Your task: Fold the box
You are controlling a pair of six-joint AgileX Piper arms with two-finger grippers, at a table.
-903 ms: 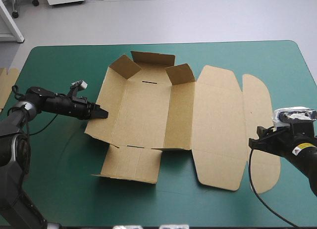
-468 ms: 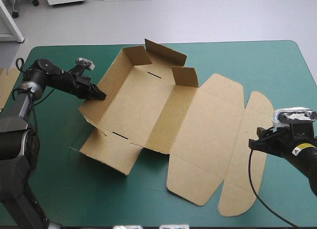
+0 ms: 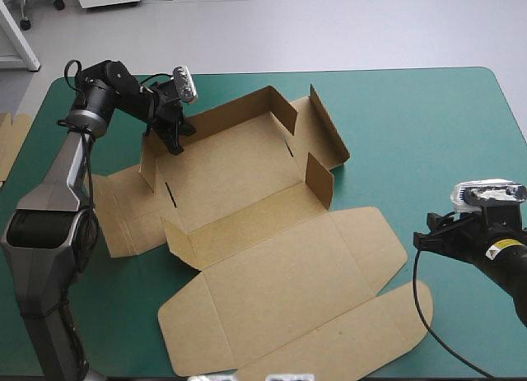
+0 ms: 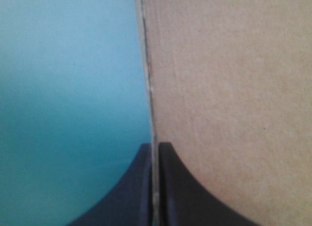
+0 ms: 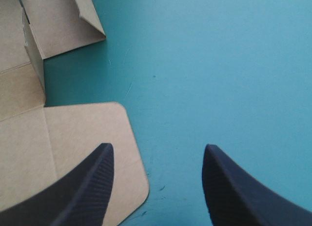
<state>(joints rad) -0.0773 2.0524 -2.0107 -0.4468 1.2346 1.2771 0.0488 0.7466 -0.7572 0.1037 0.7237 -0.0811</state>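
Observation:
The brown box [image 3: 272, 233] lies turned on the teal-green cover, its tray part with short raised walls toward the far left and its flat lid [image 3: 305, 315] toward the near edge. My left gripper [image 3: 173, 140] is shut on the tray's far left wall; in the left wrist view its gripper [image 4: 155, 149] pinches the board's edge [image 4: 229, 89]. My right gripper [image 3: 426, 238] stands open above the cover just right of the lid. In the right wrist view that gripper [image 5: 157, 148] has nothing between its fingers, and the lid's rounded corner [image 5: 73, 143] lies beside one finger.
More brown board [image 3: 10, 142] shows at the table's left edge. Bare teal-green cover [image 3: 436, 134] stretches along the right side and the far right corner. A raised flap [image 5: 33, 55] of the tray stands ahead of my right gripper.
My left gripper has swung toward the far edge with the wall in its grip, dragging the box and turning it so the lid now points at the near edge. The right arm has stayed still.

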